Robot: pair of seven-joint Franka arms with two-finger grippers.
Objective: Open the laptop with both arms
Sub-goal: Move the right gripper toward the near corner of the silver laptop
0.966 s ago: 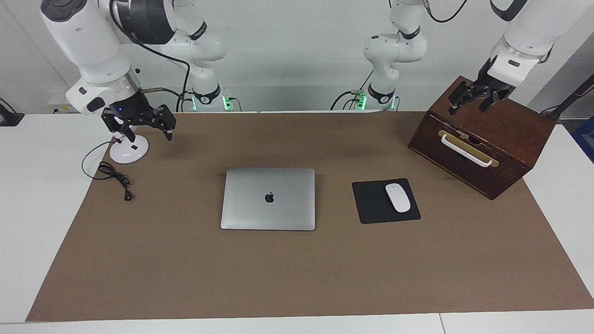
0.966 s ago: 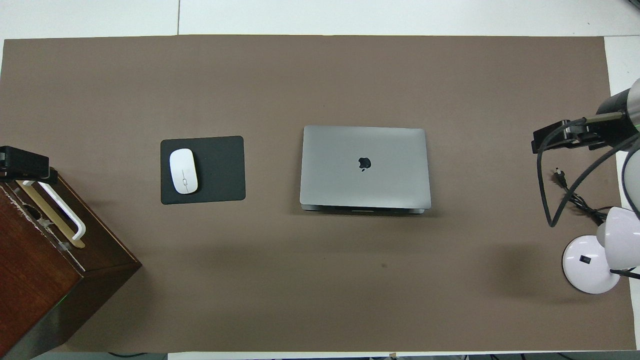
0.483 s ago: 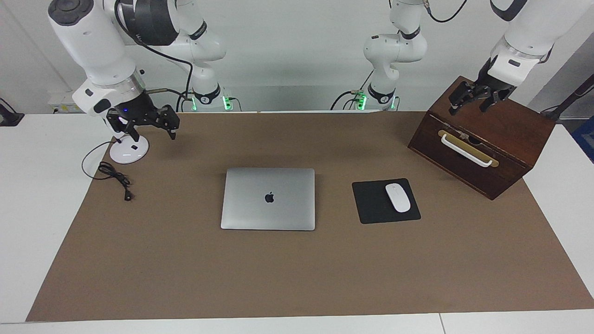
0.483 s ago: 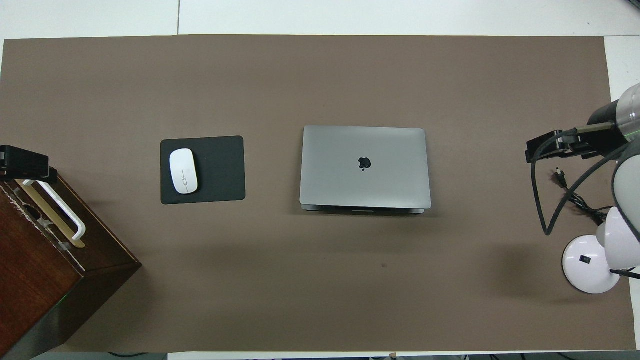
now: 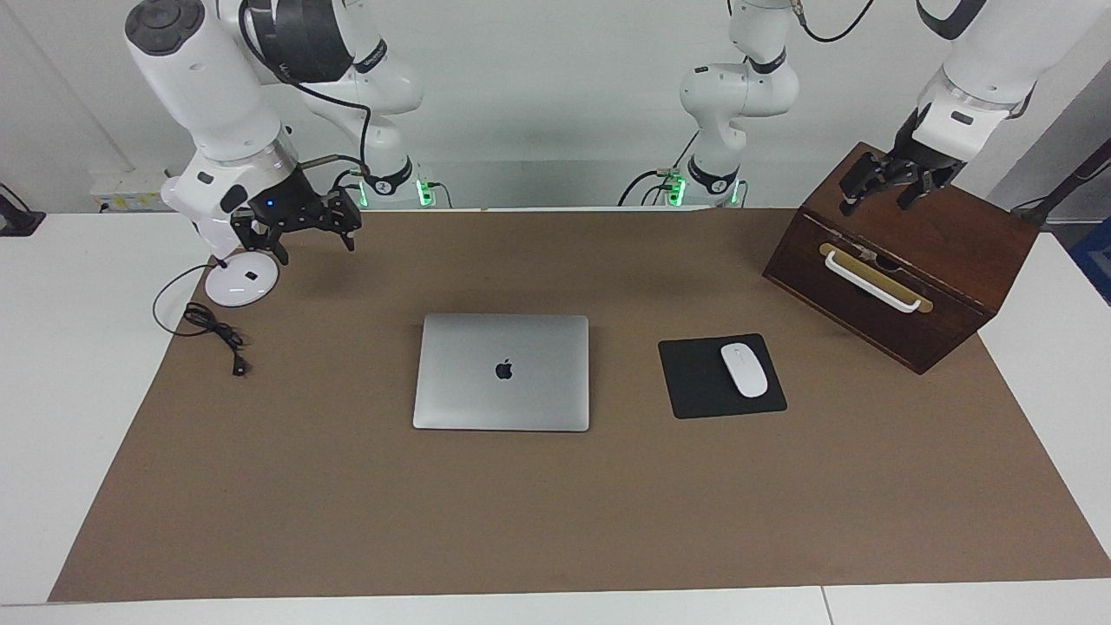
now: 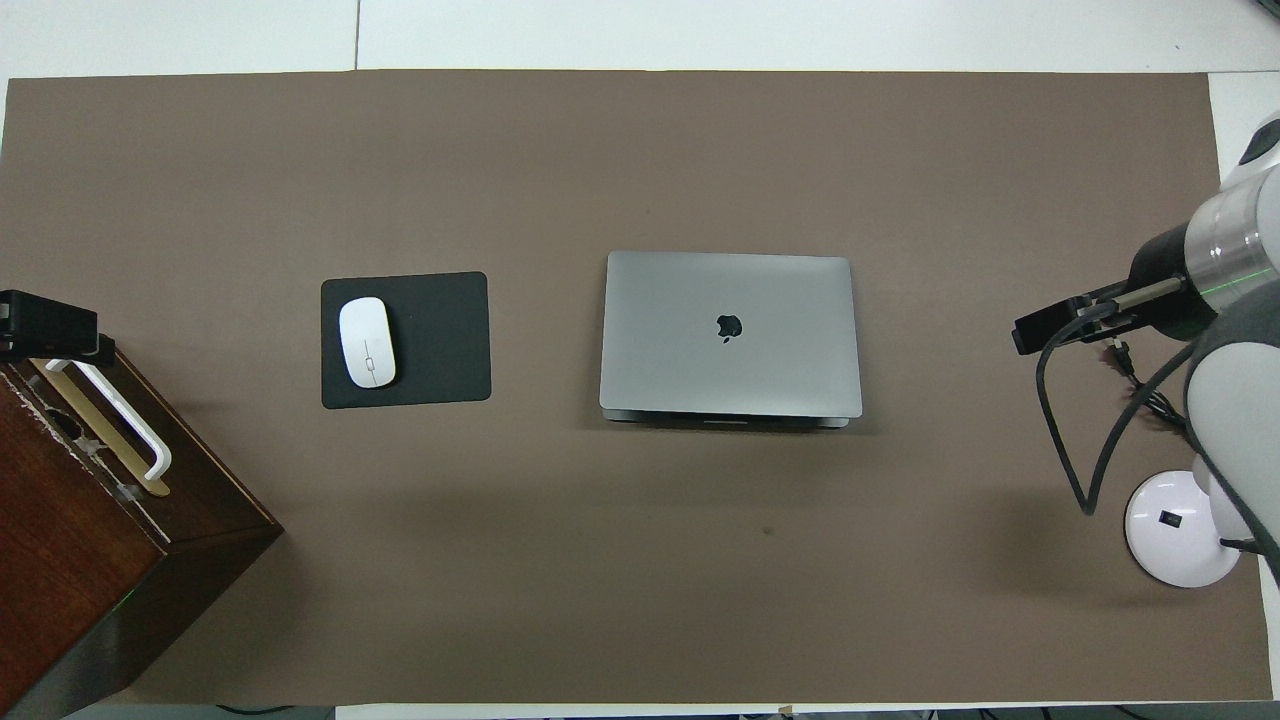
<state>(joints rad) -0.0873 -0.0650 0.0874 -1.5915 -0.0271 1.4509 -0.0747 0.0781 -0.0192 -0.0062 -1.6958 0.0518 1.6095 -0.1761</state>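
The silver-grey laptop (image 5: 502,371) lies shut on the brown mat in the middle of the table, apple logo up; it also shows in the overhead view (image 6: 730,333). My right gripper (image 5: 317,246) is open and empty, up in the air over the mat beside the lamp base, well away from the laptop; in the overhead view (image 6: 1048,326) it is over the mat's edge at the right arm's end. My left gripper (image 5: 877,201) is open and empty over the top of the wooden box; it also shows in the overhead view (image 6: 45,325).
A dark wooden drawer box (image 5: 903,260) with a white handle stands at the left arm's end. A black mouse pad (image 5: 694,382) with a white mouse (image 5: 744,370) lies beside the laptop. A white lamp base (image 5: 241,282) and black cable (image 5: 213,330) are at the right arm's end.
My right gripper has moved from beside the lamp base toward the middle of the table. The left arm and the laptop have not moved.
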